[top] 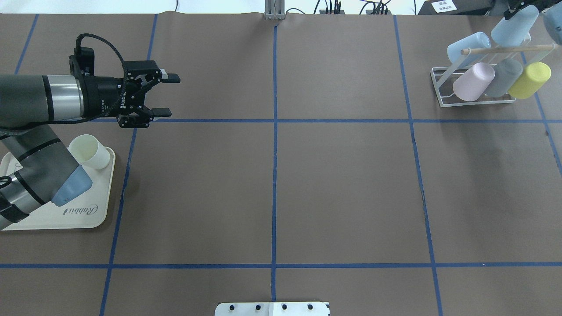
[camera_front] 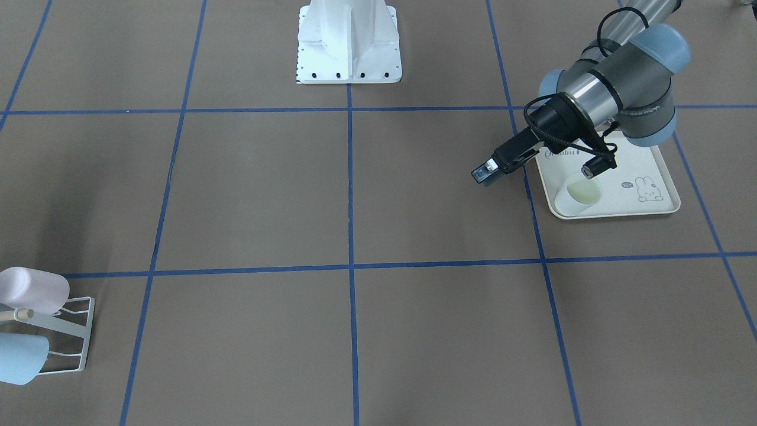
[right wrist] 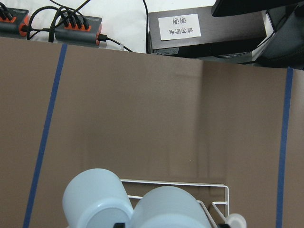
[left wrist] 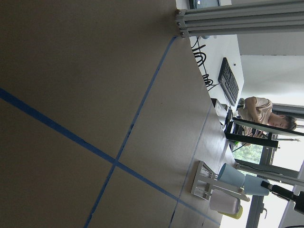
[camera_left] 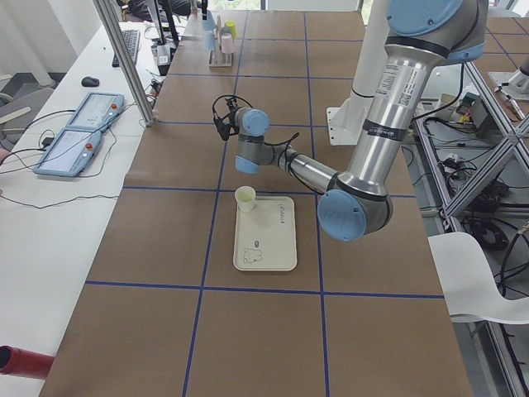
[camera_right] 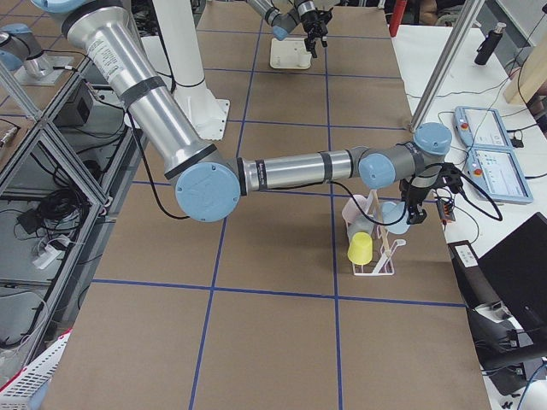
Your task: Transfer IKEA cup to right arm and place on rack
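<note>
A cream cup (top: 90, 150) stands on the far corner of a cream rabbit tray (top: 66, 219); it also shows in the front view (camera_front: 579, 194). My left gripper (top: 170, 95) is open and empty, held above the table just beyond the tray, apart from the cup. My right gripper (top: 511, 12) is at the white wire rack (top: 439, 87) at the far right. It looks shut on a light blue cup (top: 513, 27) held at the wooden dowel (top: 505, 49). That cup fills the bottom of the right wrist view (right wrist: 168, 209).
The rack also holds another light blue cup (top: 467, 44), a pink cup (top: 472, 81), a grey cup (top: 505, 77) and a yellow cup (top: 531, 79). The robot base plate (camera_front: 349, 59) is at the table's middle edge. Blue tape lines grid the brown table.
</note>
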